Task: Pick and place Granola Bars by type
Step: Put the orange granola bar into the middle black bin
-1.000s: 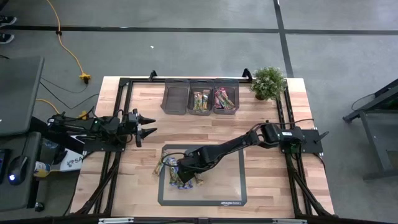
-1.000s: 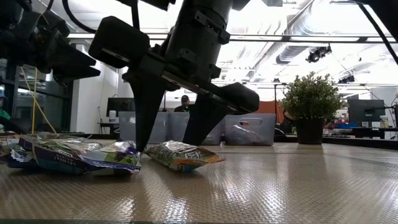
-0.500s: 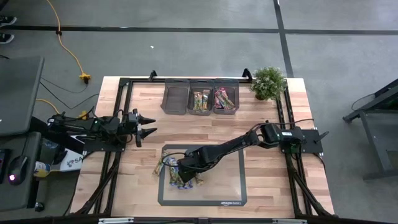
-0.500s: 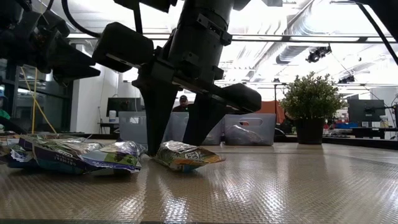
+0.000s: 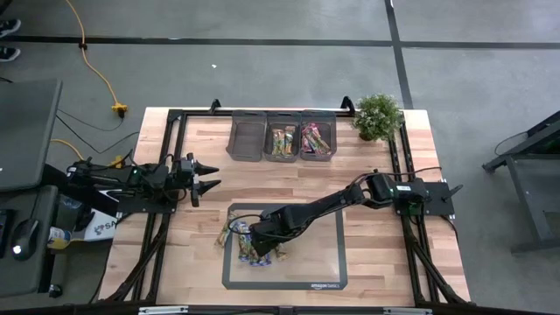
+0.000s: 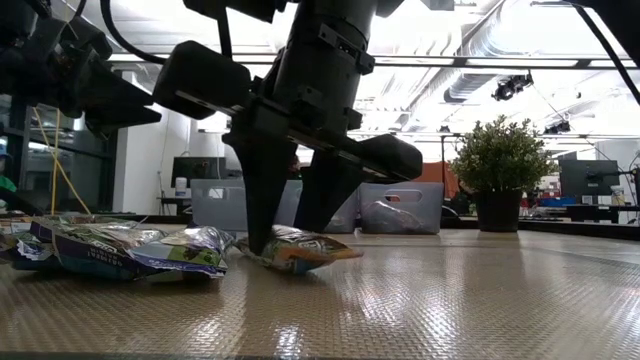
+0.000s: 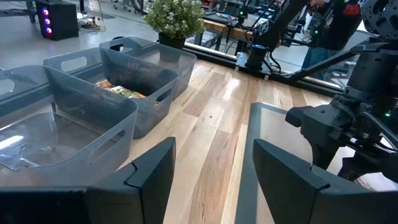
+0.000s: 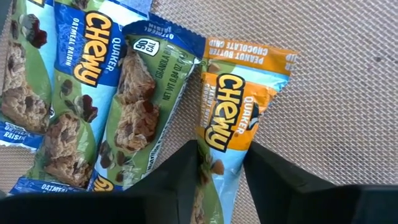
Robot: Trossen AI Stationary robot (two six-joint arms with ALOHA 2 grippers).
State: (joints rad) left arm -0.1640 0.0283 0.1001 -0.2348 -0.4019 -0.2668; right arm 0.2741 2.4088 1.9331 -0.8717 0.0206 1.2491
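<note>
Butcher-block table (image 5: 367,271) on a grey concrete floor, dark mat (image 5: 324,254) at the near middle with white branding on its front edge, too small to read; three grey bins (image 5: 282,136) along the far edge, potted plant (image 5: 378,115) beside them; middle bin holds green/tan bars, right-hand one pink/red, left-hand one looks empty; loose pile of Granola Bars (image 8: 93,106) on the mat's left part, wrappers read "QUAKER CHEWY", blue ones "OATMEAL RAISIN"; one orange-topped bar (image 8: 233,134) reads "PEANUT BUTTER CHOCOLATE CHIP", lying just beside the blue ones; right gripper (image 6: 285,225) is down on the mat over that bar, fingers straddling its middle, close to the wrapper on both sides; can't tell if they actually pinch it; bar flat on the mat; left gripper (image 5: 210,175) parked over the table's left side, well apart from the pile, fingers spread, nothing between them.
</note>
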